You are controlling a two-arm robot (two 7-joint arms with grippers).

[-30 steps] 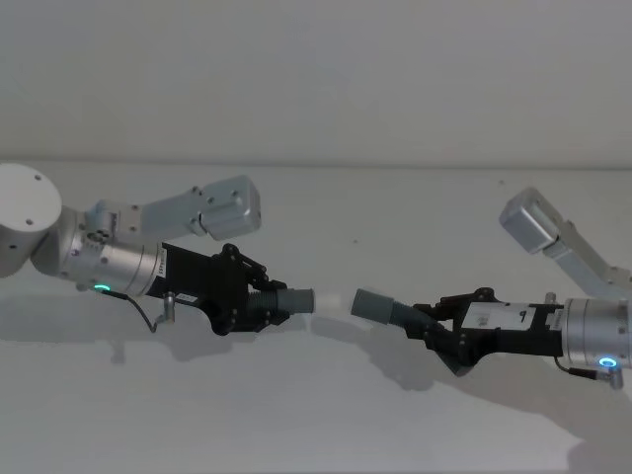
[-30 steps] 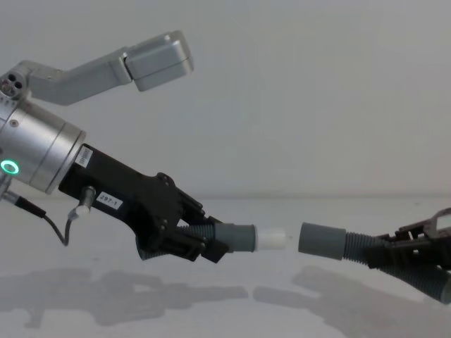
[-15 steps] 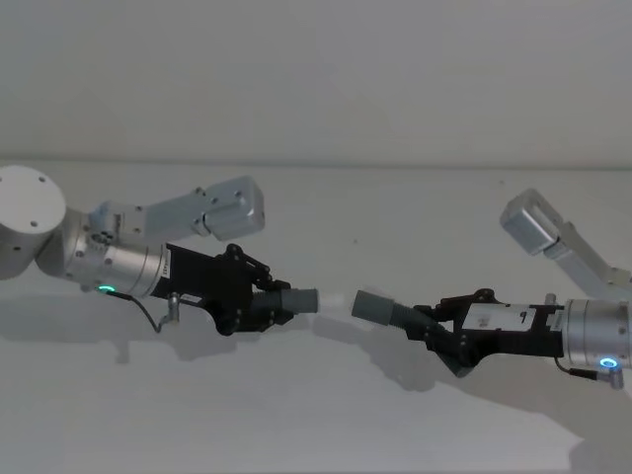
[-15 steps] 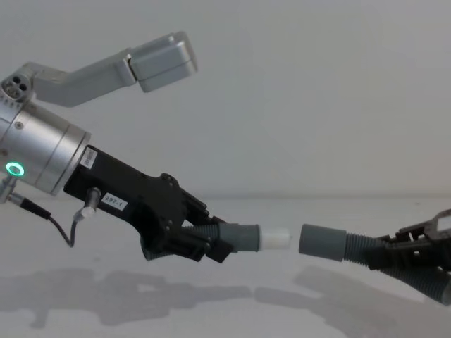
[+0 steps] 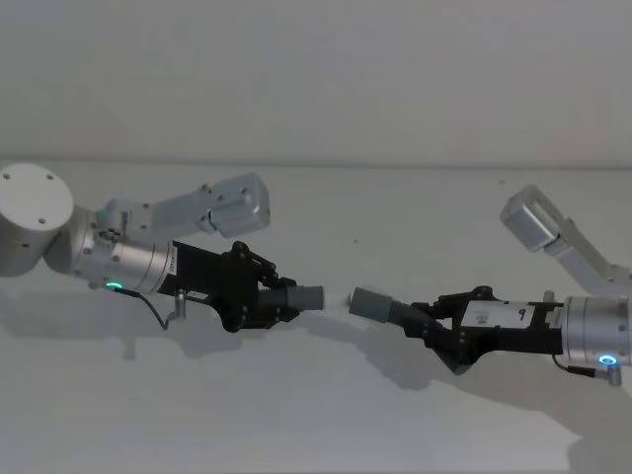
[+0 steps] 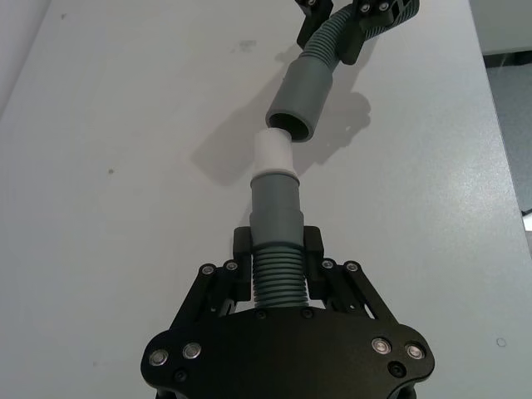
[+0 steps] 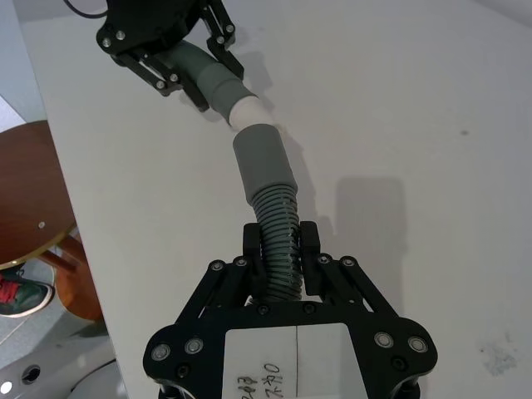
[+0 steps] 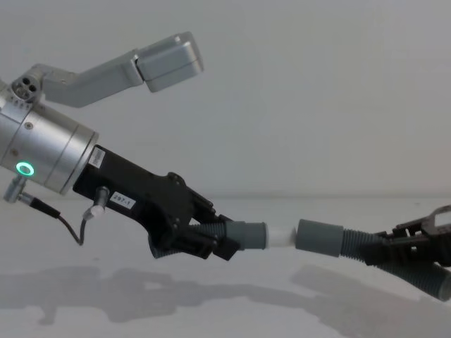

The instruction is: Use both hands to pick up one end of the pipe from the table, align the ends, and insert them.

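Note:
Both pipe pieces hang in the air above the white table (image 5: 316, 415). My left gripper (image 5: 272, 301) is shut on the ribbed part of one piece (image 8: 246, 234), whose white tube tip (image 8: 282, 237) points right. My right gripper (image 5: 444, 326) is shut on the ribbed part of the other piece (image 5: 373, 304), with its open socket cuff (image 8: 318, 236) pointing left. The white tip (image 6: 273, 152) sits right at the socket's mouth (image 6: 299, 100), touching or just inside, and the two pieces meet at a slight angle. In the right wrist view the cuff (image 7: 262, 162) meets the tip (image 7: 248, 112).
The table's side edge (image 6: 499, 125) runs close by in the left wrist view. A brown round stool (image 7: 25, 208) stands on the floor past the table's edge. Both arms' grey elbow links (image 5: 232, 202) (image 5: 533, 219) rise behind the grippers.
My left gripper has carried its piece to the right, closing the gap until the white tip reaches the socket. The right gripper has stayed nearly still.

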